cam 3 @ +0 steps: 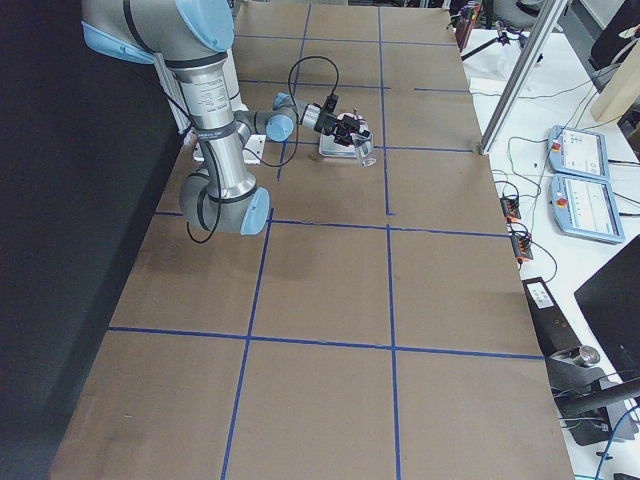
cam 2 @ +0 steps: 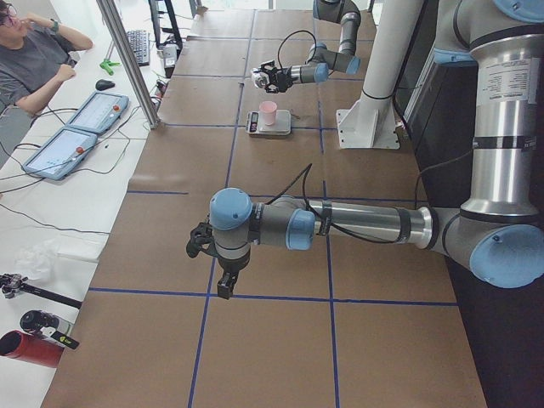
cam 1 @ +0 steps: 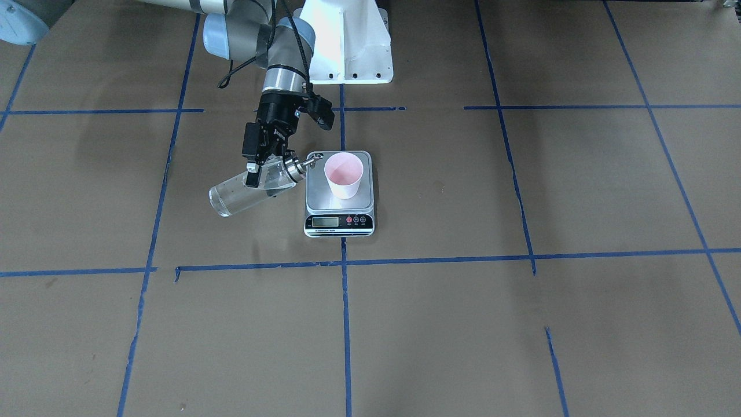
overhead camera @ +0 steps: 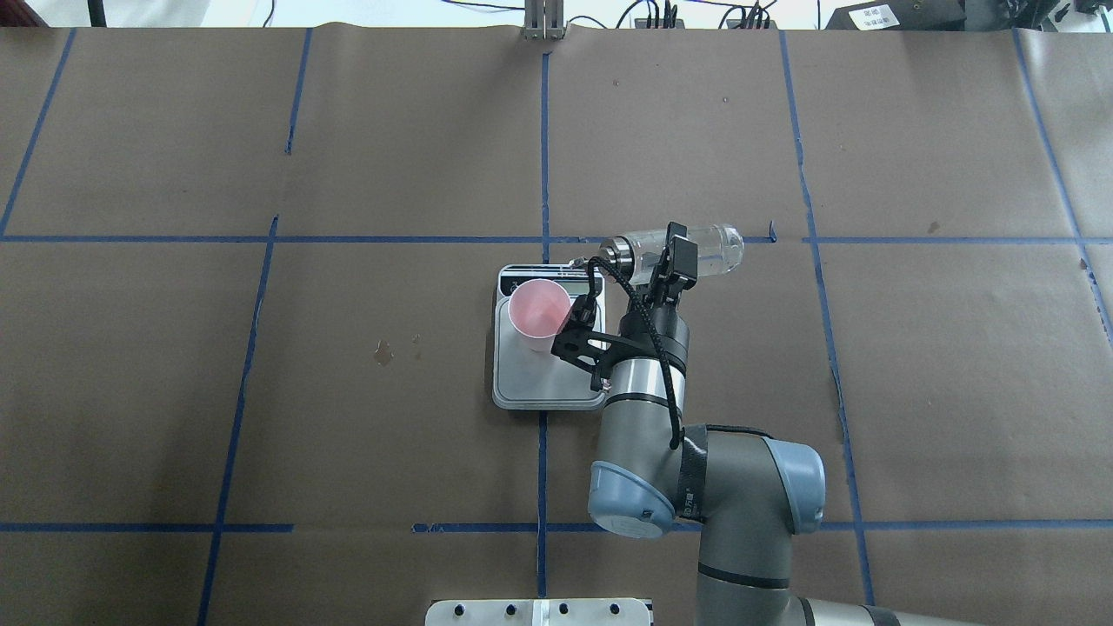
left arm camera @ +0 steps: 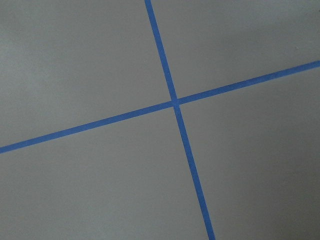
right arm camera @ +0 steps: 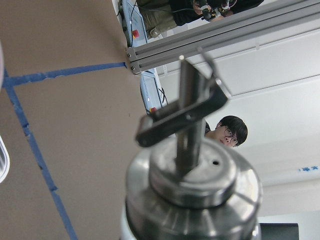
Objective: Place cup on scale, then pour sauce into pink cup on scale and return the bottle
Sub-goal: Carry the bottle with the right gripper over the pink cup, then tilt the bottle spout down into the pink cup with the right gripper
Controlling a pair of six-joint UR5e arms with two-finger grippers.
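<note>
The pink cup [cam 1: 344, 174] stands upright on the steel platform of the scale [cam 1: 338, 221], near its middle. My right gripper [cam 1: 263, 171] is shut on the clear glass bottle [cam 1: 231, 200] and holds it tilted nearly level beside the scale. The silver spout [cam 1: 301, 168] points at the cup's rim from the side, just short of it. Clear sauce lies in the bottle; I see no stream. In the overhead view the bottle [overhead camera: 717, 248] is right of the cup [overhead camera: 539, 313]. My left gripper [cam 2: 224, 287] hangs far off over bare table; I cannot tell its state.
The white robot base [cam 1: 347, 40] stands behind the scale. Blue tape lines [cam 1: 345, 324] cross the brown paper table. A small stain [overhead camera: 383, 351] lies left of the scale. An operator [cam 2: 34, 51] sits past the far table edge with tablets [cam 2: 81, 127].
</note>
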